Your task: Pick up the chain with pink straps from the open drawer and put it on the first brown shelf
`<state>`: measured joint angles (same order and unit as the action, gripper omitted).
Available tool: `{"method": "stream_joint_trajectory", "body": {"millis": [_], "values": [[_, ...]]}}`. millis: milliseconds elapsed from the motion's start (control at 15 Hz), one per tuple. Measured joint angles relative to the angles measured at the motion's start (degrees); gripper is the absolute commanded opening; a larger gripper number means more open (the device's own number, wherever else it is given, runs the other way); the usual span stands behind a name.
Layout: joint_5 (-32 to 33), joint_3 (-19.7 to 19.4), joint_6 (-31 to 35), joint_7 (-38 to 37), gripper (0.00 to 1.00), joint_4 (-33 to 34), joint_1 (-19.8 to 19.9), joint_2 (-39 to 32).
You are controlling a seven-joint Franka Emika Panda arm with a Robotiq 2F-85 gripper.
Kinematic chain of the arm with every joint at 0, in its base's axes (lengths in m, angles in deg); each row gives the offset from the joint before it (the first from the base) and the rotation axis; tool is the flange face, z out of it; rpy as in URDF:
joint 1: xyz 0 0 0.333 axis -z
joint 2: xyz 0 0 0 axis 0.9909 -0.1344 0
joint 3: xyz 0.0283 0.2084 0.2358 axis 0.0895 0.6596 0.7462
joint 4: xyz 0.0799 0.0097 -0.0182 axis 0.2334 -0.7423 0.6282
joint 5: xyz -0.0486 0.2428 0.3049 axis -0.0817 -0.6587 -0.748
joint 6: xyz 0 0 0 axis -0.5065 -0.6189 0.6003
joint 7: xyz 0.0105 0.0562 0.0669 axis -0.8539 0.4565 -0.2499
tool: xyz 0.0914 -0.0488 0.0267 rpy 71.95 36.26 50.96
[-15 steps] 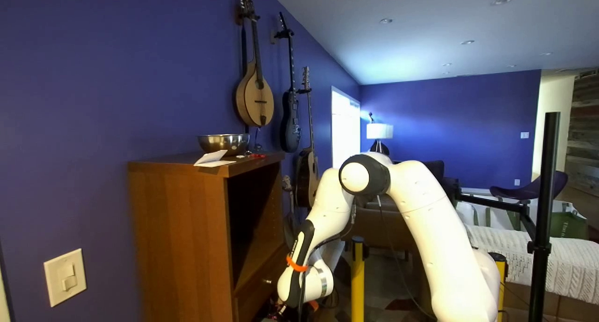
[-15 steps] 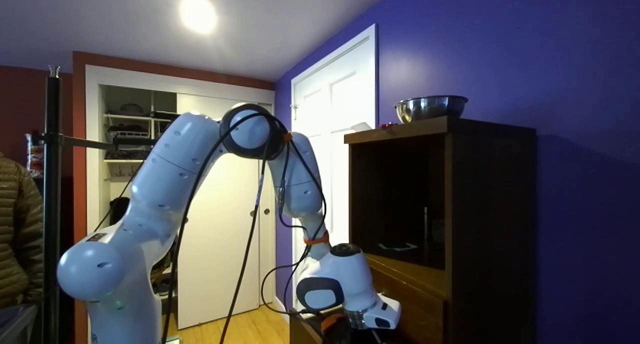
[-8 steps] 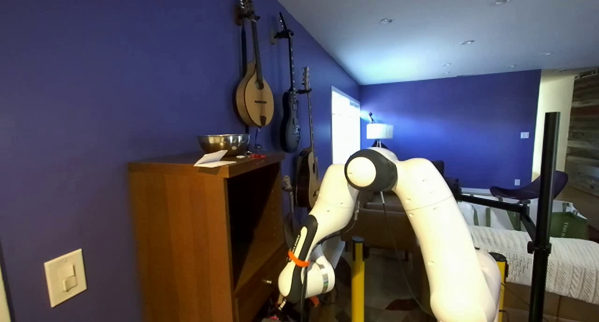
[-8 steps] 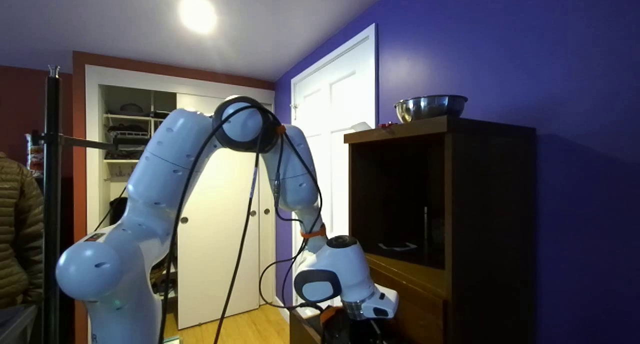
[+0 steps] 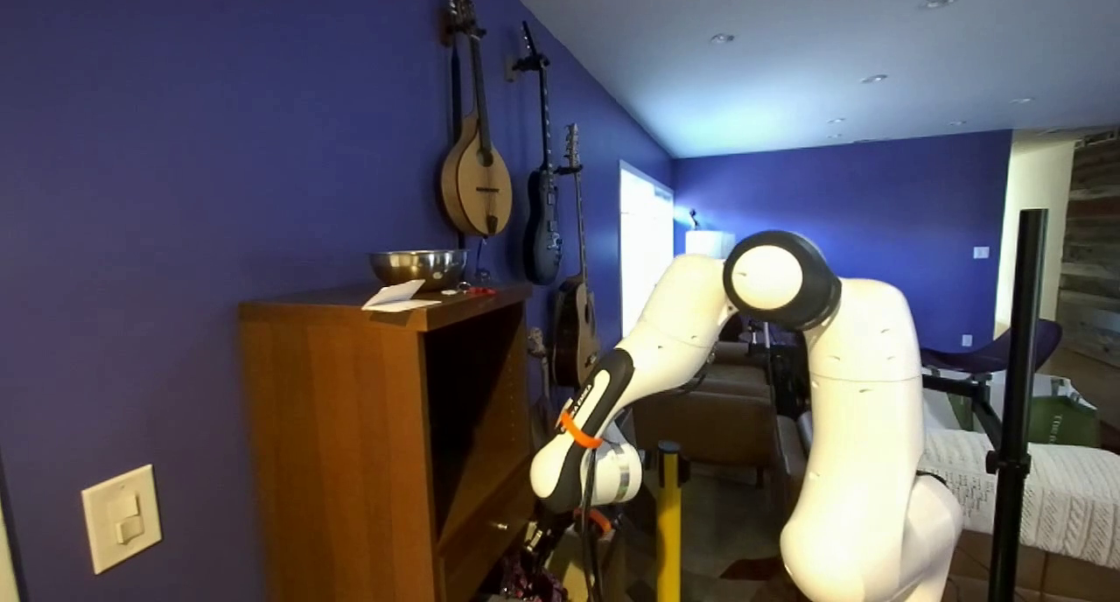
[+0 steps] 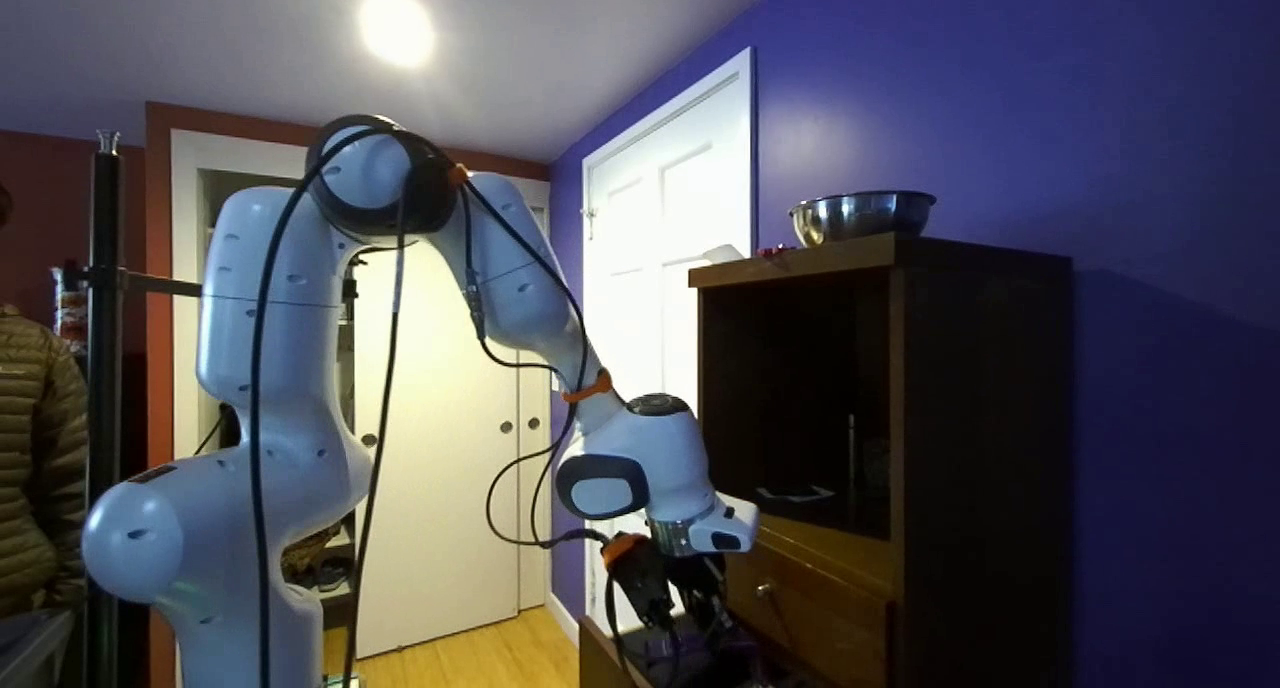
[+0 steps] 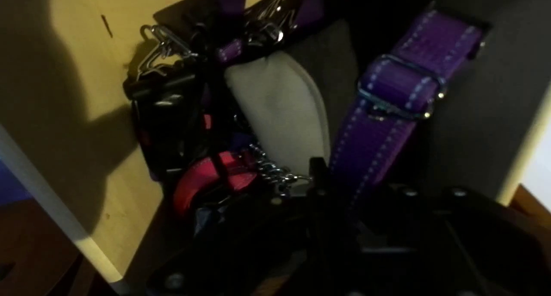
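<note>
One pink-strapped chain (image 7: 272, 170) is right at my gripper (image 7: 329, 192), though I can't make out whether its jaws meet.

Chain (image 7: 267, 165) silvery; strap (image 7: 194, 180) pinkish red; drawer (image 7: 131, 199) pale yellow; webbing (image 7: 368, 139) purple, white-dashed.

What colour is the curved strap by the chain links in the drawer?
Pinkish red; the curved strap shows best in the wrist view.
</note>
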<state>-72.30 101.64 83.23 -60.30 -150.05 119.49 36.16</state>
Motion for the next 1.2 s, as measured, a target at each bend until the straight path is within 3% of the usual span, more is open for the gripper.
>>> {"method": "stream_joint_trajectory", "body": {"millis": [133,333,400,667,733,1200], "values": [[-8.06,2.87,-7.65,7.29,0.04,-0.24,1.93,4.13],[-16.08,1.98,-17.59,14.97,0.04,-1.65,2.4,11.41],[-16.75,-0.94,-20.08,16.18,0.04,-2.67,0.58,14.07],[-13.78,-19.34,-24.8,16.76,0.04,-7.93,-13.01,24.2],[-12.73,-20.95,-25.18,16.71,0.04,-8.58,-13.78,26.12],[-11.3,-20.89,-25.76,20.12,0.04,-7.73,-11.02,33.57]]}}
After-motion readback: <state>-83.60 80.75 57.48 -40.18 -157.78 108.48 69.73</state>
